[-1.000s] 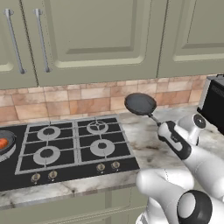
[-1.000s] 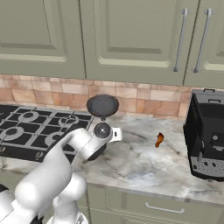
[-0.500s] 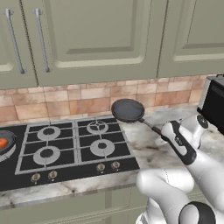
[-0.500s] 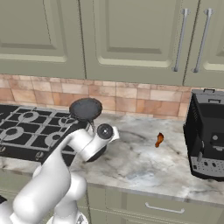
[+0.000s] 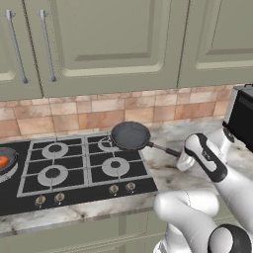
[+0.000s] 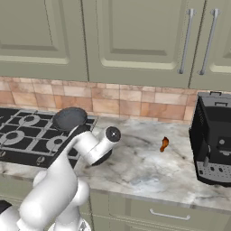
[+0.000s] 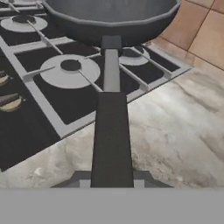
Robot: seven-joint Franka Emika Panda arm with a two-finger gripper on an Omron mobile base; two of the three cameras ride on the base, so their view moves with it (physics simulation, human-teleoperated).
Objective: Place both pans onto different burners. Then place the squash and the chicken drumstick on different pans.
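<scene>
gripper (image 7: pixel 112 183) is clamped on the handle of an empty black pan (image 5: pixel 130 135), held above the back right burner (image 5: pixel 106 144) of the cooktop (image 5: pixel 74 185). second pan (image 5: pixel 4 163) at the cooktop's left edge has the orange squash (image 5: pixel 3 161) in it.

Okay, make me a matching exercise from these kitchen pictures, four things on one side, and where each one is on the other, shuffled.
Things:
1. pan
2. squash
3. chicken drumstick
4. coffee machine

Places:
A. lying on the marble counter
B. far left of the cooktop
C. held by its handle above the rear right burner
D. right end of the counter

Pairs: 1-C, 2-B, 3-A, 4-D
</scene>
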